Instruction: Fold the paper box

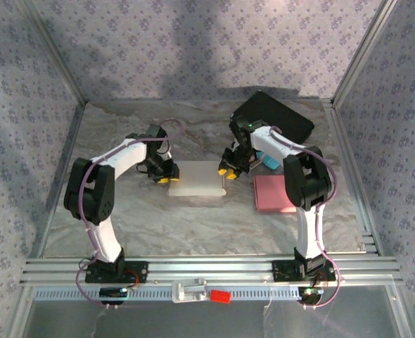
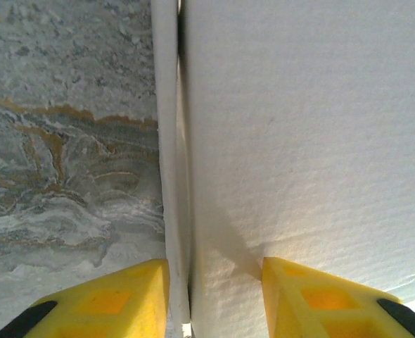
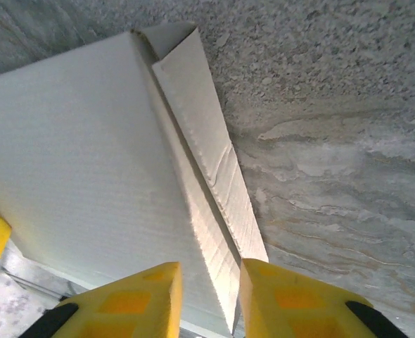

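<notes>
Straddling paper box (image 1: 197,179) walls, left fingers (image 2: 116,299) stand released; right fingers (image 3: 292,303): grip cannot be told

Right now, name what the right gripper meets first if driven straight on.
Probably the raised side flap of the white corrugated paper box, standing between the right gripper's yellow fingers; depth unclear.

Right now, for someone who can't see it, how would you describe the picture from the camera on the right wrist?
Two yellow fingertips of the right gripper straddle the folded side flap of a white paper box, seen close up. The box lies on a grey marbled table.
</notes>
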Robot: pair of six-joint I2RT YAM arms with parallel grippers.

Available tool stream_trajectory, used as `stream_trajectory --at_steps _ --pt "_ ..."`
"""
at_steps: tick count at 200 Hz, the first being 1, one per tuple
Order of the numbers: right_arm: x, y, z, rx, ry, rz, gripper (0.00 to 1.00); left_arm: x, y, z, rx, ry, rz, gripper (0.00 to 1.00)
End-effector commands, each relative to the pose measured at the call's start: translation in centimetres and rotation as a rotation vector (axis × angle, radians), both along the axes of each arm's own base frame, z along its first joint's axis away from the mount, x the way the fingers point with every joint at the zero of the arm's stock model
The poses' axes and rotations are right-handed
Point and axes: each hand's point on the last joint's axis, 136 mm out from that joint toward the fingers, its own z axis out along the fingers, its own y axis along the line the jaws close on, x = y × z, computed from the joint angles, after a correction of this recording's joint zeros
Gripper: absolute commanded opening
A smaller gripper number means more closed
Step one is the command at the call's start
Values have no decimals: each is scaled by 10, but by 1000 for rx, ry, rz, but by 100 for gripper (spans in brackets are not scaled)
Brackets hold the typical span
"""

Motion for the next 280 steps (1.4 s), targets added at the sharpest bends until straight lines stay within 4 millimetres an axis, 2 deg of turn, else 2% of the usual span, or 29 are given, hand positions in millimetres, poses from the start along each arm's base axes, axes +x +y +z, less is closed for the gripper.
stream_trajectory --at_steps 1,22,42,98,129,170,216,252,280 --pt "-9 -2 -3 -53 17 66 32 -3 1 1 41 11 -37 40" --pt "-11 2 -6 -52 12 91 37 -2 0 0 40 1 -39 40" --pt "-12 7 -13 -53 -12 149 39 0 -2 -2 28 -10 -45 40" --pt "-1 -7 -30 -129 -77 205 44 8 -13 -11 -38 -71 -59 38" --pt "3 0 -37 -87 -80 196 39 8 -16 -16 -60 -81 -58 32" --pt "7 7 -40 -25 -78 152 23 10 -24 -13 -114 -97 -54 23" --pt "-1 17 -38 27 -50 146 18 1 -28 -12 -168 -77 -16 16" --pt "-11 8 -33 39 -66 146 22 -17 -25 -17 -191 -50 14 14" --pt "-8 0 -25 89 -115 157 35 -29 -20 -21 -191 -49 19 11"
